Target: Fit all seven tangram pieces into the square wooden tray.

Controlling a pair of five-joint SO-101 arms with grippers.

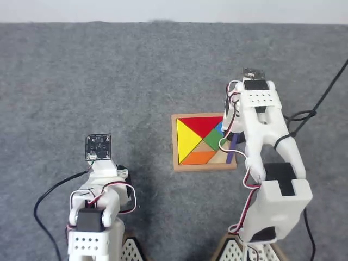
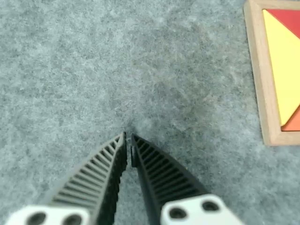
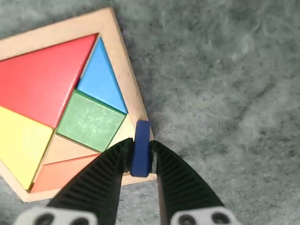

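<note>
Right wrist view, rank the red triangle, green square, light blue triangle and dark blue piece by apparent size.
red triangle
green square
light blue triangle
dark blue piece, held edge-on in the right gripper, so its rank is unsure

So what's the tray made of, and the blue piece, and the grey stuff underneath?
The tray looks like bare pale wood: matte, with faint grain. The dark blue piece in the right gripper seems painted wood, smooth and evenly coloured, though plastic is possible. The grey table cover looks like felt or short carpet, fuzzy and mottled.

Bright, even light throughout; shadows faint and soft
</note>
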